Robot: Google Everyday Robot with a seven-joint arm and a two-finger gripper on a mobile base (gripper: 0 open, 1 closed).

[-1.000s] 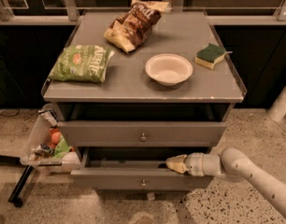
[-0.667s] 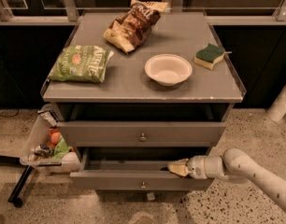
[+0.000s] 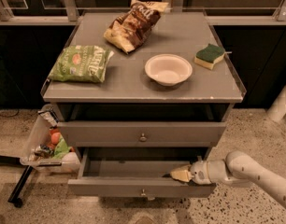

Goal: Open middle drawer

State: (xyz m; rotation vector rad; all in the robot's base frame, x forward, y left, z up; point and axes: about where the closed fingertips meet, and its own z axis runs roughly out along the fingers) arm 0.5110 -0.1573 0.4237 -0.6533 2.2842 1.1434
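The grey cabinet (image 3: 143, 94) shows two drawer fronts with small round knobs. The upper drawer (image 3: 105, 134) is nearly closed. The middle drawer (image 3: 110, 186) below it is pulled partly out, and its shallow grey inside (image 3: 129, 167) shows. My gripper (image 3: 180, 174), with cream tips, rests at the top edge of that drawer's front, right of its knob (image 3: 143, 192). My grey arm (image 3: 255, 174) reaches in from the lower right. Any drawer beneath is out of view.
On the cabinet top lie a green chip bag (image 3: 82, 64), a brown chip bag (image 3: 131, 24), a white bowl (image 3: 168, 69) and a green-yellow sponge (image 3: 209, 56). A clear bin of items (image 3: 45, 146) hangs at the cabinet's left. A dark stand leg rests on the speckled floor.
The middle drawer has slid further out toward the camera. My gripper has moved with its front edge, slightly down and right in the view.
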